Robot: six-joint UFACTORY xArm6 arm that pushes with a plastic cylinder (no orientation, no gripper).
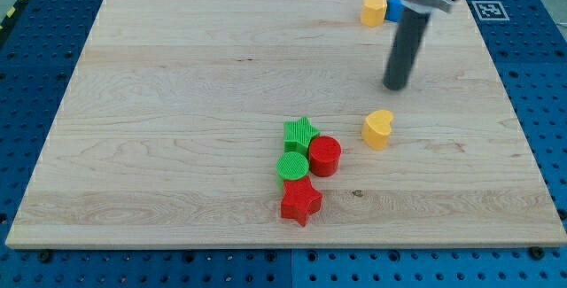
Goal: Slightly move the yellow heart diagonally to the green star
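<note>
One step left: yellow heart (378, 129) sits apart from green star (300, 133), seemingly unpushed.
Tip: my tip (395, 87) above-right of heart, not touching.
Gripper: none fitted; state cannot be told.

No readable txt or nos.; fiducial marker (486, 9) (black-white pattern, prob. tag) on blue base, view's top right.
</note>
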